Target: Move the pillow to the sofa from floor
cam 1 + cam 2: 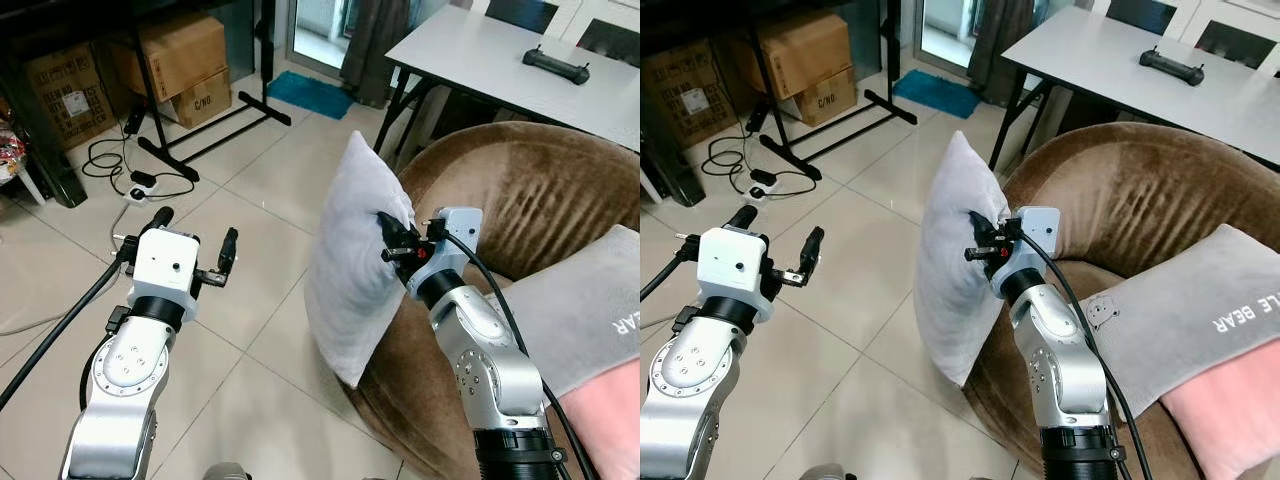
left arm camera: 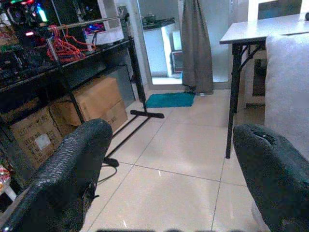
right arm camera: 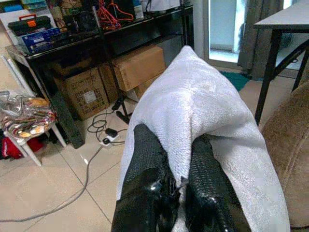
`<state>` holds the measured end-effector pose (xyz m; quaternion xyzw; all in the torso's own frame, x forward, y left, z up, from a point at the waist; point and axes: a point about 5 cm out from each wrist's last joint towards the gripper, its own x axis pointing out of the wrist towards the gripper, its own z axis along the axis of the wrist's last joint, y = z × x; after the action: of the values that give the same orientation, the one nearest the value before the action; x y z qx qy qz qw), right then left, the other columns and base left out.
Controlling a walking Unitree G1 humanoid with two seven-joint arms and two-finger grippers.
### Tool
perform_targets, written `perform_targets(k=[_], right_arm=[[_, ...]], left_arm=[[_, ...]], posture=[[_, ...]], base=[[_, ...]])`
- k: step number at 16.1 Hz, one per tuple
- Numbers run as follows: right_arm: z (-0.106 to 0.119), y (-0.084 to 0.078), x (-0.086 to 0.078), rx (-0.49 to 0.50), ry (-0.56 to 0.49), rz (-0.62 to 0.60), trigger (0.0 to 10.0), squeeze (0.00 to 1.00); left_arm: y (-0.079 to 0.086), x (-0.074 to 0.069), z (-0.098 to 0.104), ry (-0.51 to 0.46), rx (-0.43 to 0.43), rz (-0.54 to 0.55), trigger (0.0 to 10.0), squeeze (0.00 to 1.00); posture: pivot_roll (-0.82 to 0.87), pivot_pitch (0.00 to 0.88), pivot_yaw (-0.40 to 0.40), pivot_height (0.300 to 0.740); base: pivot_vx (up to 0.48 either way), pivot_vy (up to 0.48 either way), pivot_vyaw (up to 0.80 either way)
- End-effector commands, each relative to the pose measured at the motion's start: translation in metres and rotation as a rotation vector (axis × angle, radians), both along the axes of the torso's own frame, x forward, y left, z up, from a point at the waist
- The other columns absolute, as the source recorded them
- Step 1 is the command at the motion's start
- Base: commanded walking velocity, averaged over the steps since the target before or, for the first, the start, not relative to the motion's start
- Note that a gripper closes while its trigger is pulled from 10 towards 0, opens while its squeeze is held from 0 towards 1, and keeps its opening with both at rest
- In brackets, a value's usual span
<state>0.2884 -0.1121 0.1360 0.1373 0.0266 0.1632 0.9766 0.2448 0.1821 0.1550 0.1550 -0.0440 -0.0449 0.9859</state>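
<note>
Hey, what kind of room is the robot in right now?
Probably a living room doubling as a workspace: a brown sofa, a white table, and cardboard boxes under a black rack.

The pillow [image 1: 352,268] is held up in the air beside the sofa [image 1: 520,200], left of it, table [image 1: 500,60] behind.

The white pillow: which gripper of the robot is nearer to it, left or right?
Right. The right gripper is pinching the white pillow at its edge; the left gripper is open over the floor tiles, apart from it.
</note>
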Motion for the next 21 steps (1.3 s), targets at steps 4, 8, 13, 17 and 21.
perform_targets(k=[4,8,13,17,21], right_arm=[[-0.004,-0.015,0.0,0.0,0.004,-0.11,0.0,0.0],[-0.01,-0.015,0.003,-0.071,0.013,-0.145,10.0,0.0],[-0.006,-0.006,0.008,-0.079,0.004,-0.098,10.0,0.0],[-0.007,-0.001,0.012,-0.087,0.012,-0.056,10.0,0.0],[-0.008,0.008,0.014,-0.09,0.006,0.003,10.0,0.0]], left_arm=[[0.004,0.001,-0.004,0.016,0.018,0.006,10.0,0.0],[0.007,0.009,0.001,-0.002,0.028,-0.001,10.0,0.0],[-0.004,0.006,0.0,0.004,-0.007,-0.047,10.0,0.0],[-0.004,0.002,0.0,-0.004,-0.022,-0.041,10.0,0.0],[0.001,-0.005,0.0,-0.002,-0.021,-0.018,10.0,0.0]], posture=[[0.12,0.0,-0.082,0.74],[0.11,0.0,-0.032,0.74],[0.12,0.0,-0.048,0.74],[0.15,0.0,-0.086,0.74],[0.17,0.0,-0.105,0.74]], base=[[0.0,0.0,0.0],[0.0,0.0,0.0],[0.0,0.0,0.0],[0.07,0.0,-0.76],[0.284,0.0,-0.8]])
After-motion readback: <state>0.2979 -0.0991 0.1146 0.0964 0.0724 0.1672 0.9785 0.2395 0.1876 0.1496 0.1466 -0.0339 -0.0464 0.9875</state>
